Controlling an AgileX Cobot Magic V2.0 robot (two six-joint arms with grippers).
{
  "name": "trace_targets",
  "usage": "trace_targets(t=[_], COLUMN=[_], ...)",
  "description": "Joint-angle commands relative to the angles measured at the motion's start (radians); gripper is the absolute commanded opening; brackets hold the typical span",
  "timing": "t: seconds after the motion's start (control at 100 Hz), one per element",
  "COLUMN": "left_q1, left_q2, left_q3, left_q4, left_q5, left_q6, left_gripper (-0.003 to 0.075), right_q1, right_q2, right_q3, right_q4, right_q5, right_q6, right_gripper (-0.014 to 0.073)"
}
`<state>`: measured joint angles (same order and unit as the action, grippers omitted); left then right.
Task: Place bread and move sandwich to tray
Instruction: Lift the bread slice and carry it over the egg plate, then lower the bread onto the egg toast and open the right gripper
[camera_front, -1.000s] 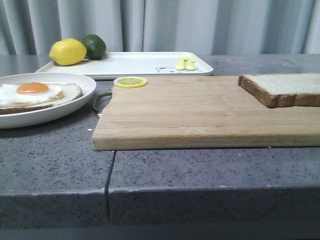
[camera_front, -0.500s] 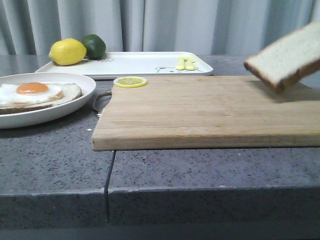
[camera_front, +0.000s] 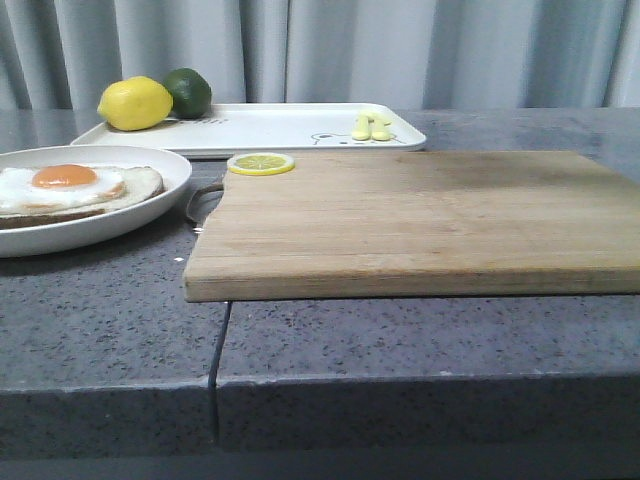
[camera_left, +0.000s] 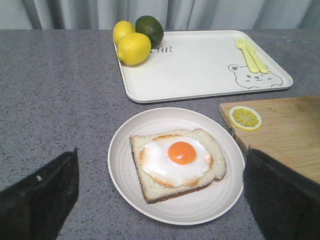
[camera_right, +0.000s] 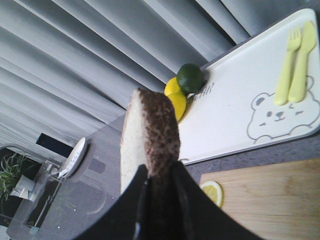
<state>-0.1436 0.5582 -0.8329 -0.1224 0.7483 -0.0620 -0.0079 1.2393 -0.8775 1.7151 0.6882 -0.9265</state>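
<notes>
My right gripper (camera_right: 159, 192) — clamped on thick brown-crusted pale bread slice (camera_right: 149, 137); left gripper (camera_left: 160, 200) — spread wide, empty, above egg-topped sandwich (camera_left: 176, 162).

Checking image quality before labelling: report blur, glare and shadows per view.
Front view: sharp, even light, soft shadow under the cutting board. Left wrist view: crisp; tool fingers dark and soft. Right wrist view: bread close and slightly soft, tray clear; no glare.

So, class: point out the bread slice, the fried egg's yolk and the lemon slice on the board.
bread slice (camera_right: 150, 131), right wrist view, on its dark crust edge above the gripper fingers.
yolk (camera_left: 182, 152), left wrist view, on the orange centre.
lemon slice (camera_front: 260, 163), front view, on the middle of its cut face.
</notes>
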Motion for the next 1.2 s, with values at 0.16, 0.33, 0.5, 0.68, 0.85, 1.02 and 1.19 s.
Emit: trace_targets(t=[0.16,0.33,0.5,0.68,0.85,1.02,1.19], left_q1=[-0.007,-0.007,-0.007,-0.007,-0.007,-0.007,-0.007], left_q2=[0.009,0.009,0.009,0.009,0.009,0.009,0.009], left_q3=[-0.030,-0.030,-0.030,-0.030,-0.030,-0.030,-0.030], left_q4=[-0.006,-0.006,-0.006,-0.006,-0.006,-0.006,-0.006], left_q5=[-0.074,-0.074,-0.074,-0.074,-0.074,-0.074,-0.074], left_q6=[-0.009,-0.009,-0.009,-0.009,-0.009,-0.009,-0.009], left_gripper=[0.0618,0.0618,0.0618,0.0618,0.0618,0.0618,0.0618], right_q1=[0.329,0.479,0.626,0.739,0.812,0.841,0.841], right_q2=[0.015,0.109,0.224,0.349,0.453,0.511,0.520], right_q3=[-0.077,-0.174,-0.285,-0.372,-0.431,-0.461,-0.461], right_q4=[0.166,0.166,0.166,0.166,0.166,0.166,0.165], right_q5=[-0.336,-0.408,-0.516,-0.577,-0.627,-0.656,-0.704], right_q6=[-0.025,0.039,0.103,0.173,0.263,0.285,0.284], right_gripper=[-0.0108,-0.0108,-0.0108,-0.0108,-0.0108,-0.0108,-0.0108])
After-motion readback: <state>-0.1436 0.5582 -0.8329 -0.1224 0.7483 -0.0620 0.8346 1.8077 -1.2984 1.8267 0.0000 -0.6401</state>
